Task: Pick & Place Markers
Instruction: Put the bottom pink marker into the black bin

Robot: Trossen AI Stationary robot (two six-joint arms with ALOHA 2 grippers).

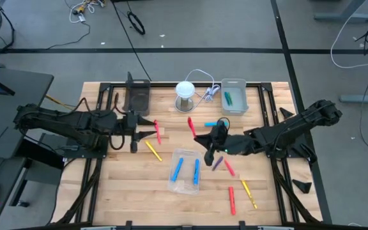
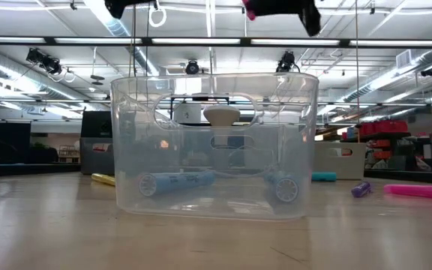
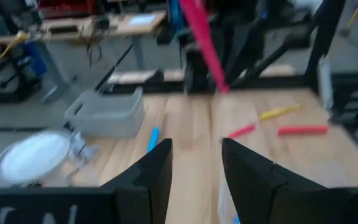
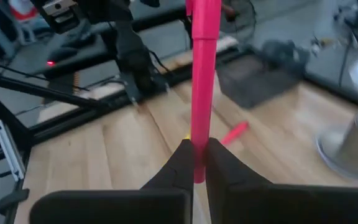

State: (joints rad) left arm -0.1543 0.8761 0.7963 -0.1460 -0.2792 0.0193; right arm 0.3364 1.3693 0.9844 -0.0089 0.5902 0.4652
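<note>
Two blue markers (image 1: 178, 167) already lie in the clear tray (image 1: 185, 184), our landmark. Left of it and farther back, the left gripper (image 1: 147, 130) moves, fingers spread, empty. Right and just behind the tray, the right gripper (image 1: 204, 138) pinches a pink marker (image 4: 202, 81) by its end; so thin a grip might let it pivot and land outside the tray.

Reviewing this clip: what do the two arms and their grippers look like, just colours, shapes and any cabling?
Both arms are dark, near-black jointed links with bundled black cables along them. The left gripper ends in two flat, matte black, wedge-shaped fingers; white lettering shows on the housing below. The right gripper has the same black tapered fingers on a blocky black housing. No other markings can be made out.
</note>
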